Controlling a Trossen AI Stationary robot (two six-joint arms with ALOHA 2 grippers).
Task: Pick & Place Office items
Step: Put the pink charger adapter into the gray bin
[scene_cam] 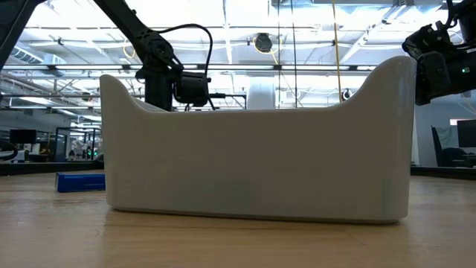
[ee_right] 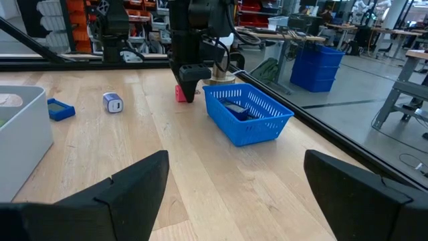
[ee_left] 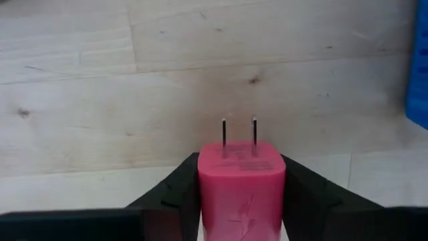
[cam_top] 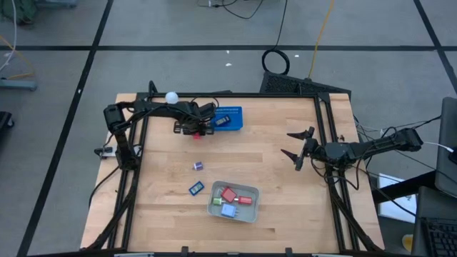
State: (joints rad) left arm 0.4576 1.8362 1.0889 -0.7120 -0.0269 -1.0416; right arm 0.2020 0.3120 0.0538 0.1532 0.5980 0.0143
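Left wrist view shows the left pincer (ee_left: 241,194) closed on a pink plug-in charger (ee_left: 241,187), one dark finger (ee_left: 177,194) pressed to each flank of the block. Its two metal prongs stick out forward, so its long axis runs crosswise to the fingers, level with the bare wooden worktop (ee_left: 134,80) beneath.

In the high view this left pincer (cam_top: 198,131) sits at about 11 o'clock on the worktop, just beside the near-left corner of the blue perforated basket (cam_top: 230,118), which already holds a dark item. The pink charger (cam_top: 197,133) shows as a small red spot at its tip.

The relation that matters next, as I judge it, is where the load should go: the grey tray (cam_top: 233,203), holding red, green and blue pieces, lies toward 5 o'clock from the pincer, well apart, while the basket is touching distance at 2 o'clock. Two loose pieces lie between pincer and tray: a purple one (cam_top: 198,166) and a blue one (cam_top: 196,188), both nearer the left arm.

The right pincer (cam_top: 295,148) waits at 3 o'clock near the worktop's edge, fingers spread wide and holding nothing; the right wrist view confirms the gap.
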